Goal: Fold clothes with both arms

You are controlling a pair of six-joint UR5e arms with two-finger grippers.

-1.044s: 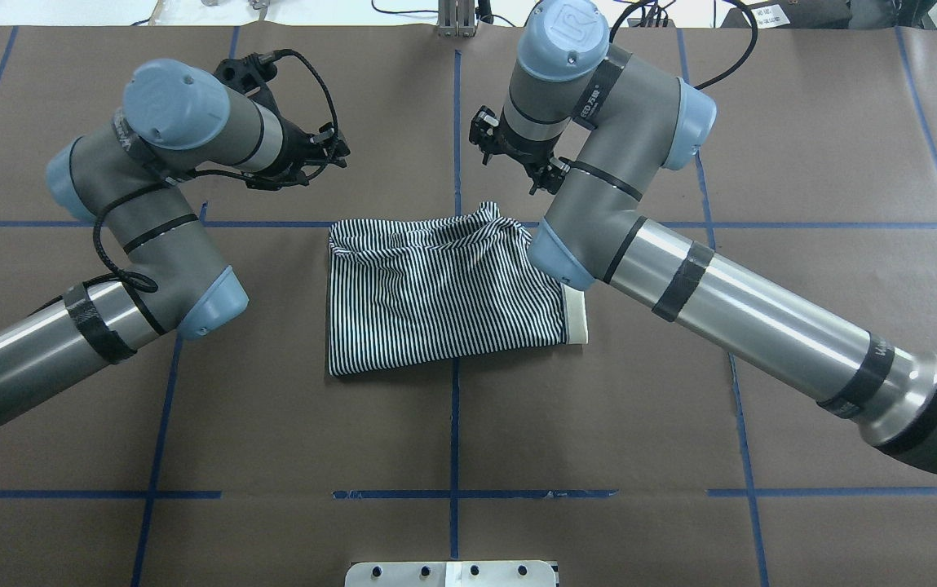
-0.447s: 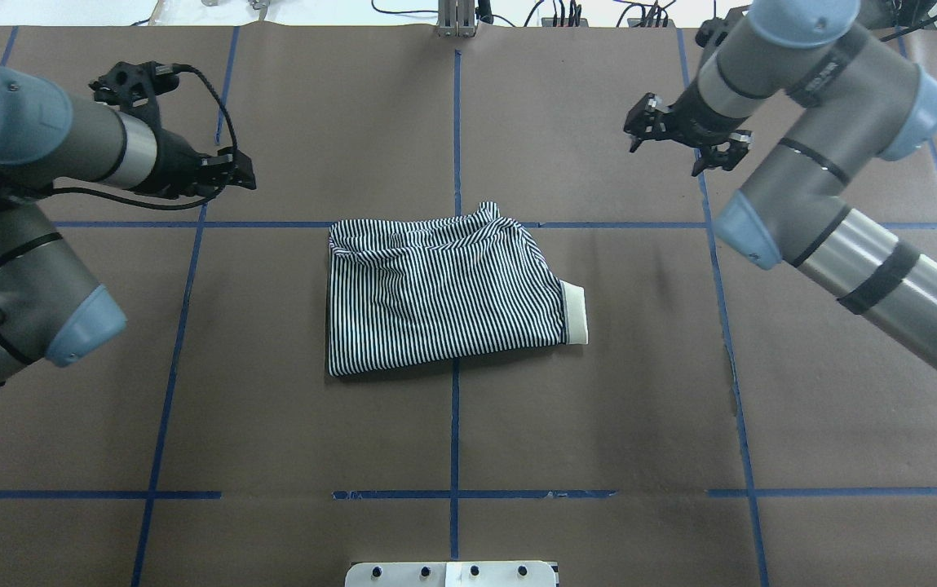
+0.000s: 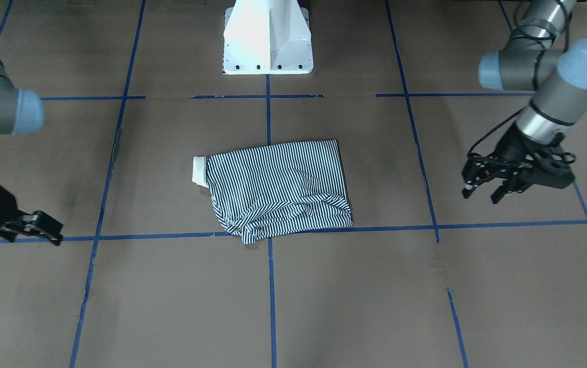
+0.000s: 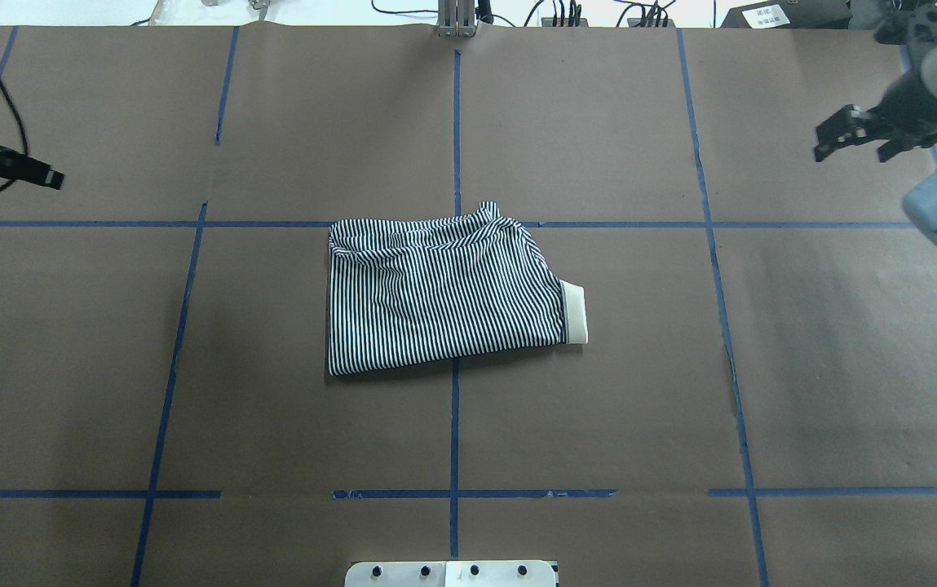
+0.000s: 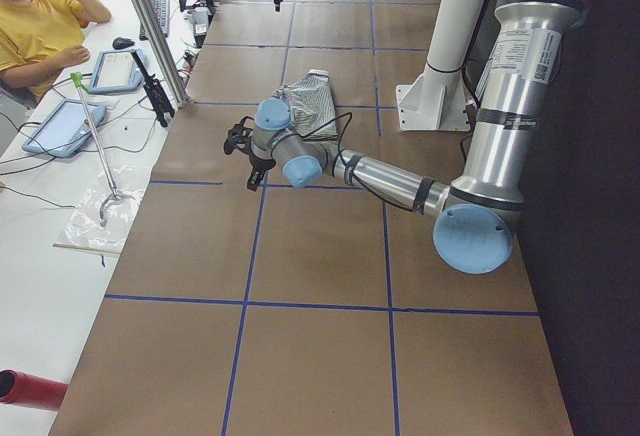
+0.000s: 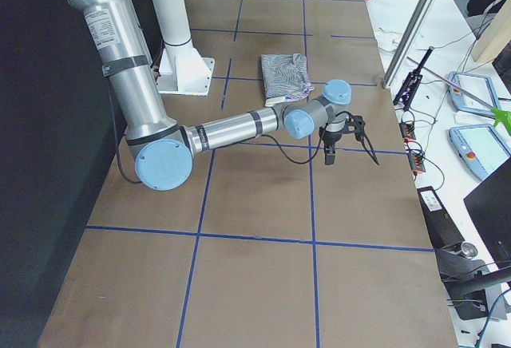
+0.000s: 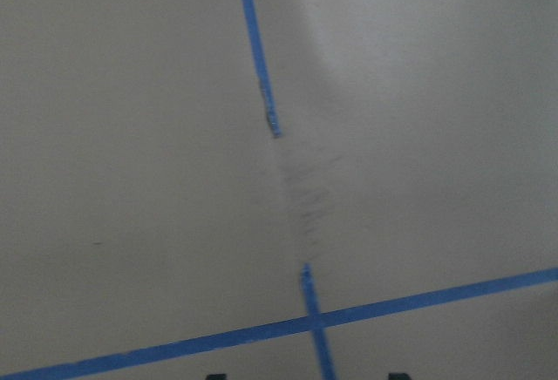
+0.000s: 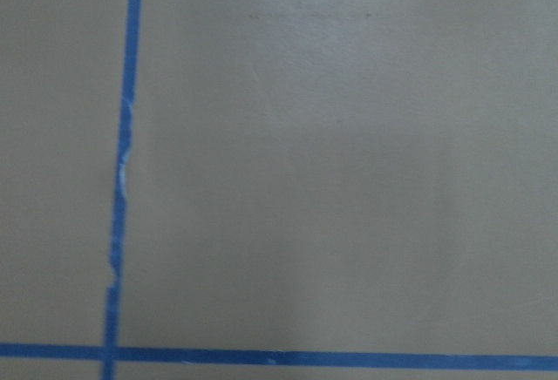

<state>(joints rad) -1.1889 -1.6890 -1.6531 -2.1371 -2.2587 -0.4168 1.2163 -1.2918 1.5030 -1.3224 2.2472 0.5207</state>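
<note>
**Shirt folded at mid-bench, both grippers clear**

Striped polo shirt lies as a folded bundle in the middle of the bench, across the centre line of blue tape. A cream band pokes out at its right end in the overhead view. From my screen the near edge looks flat and square, but the far edge is rumpled, with a loose lip of cloth bunched up along the far tape line.

The left gripper hangs well off to the left with its fingers apart and nothing between them. The right gripper stands well off to the right, also spread and empty. Both wrist cameras show me only bare bench and tape.

I judge the fold to be essentially done. My worry is that rumpled far edge. If I go back in to tidy it, a pinch may catch only the top layer and drag the bundle open. A low sweep across the bench could also snag the protruding band and skew the whole stack.
</note>
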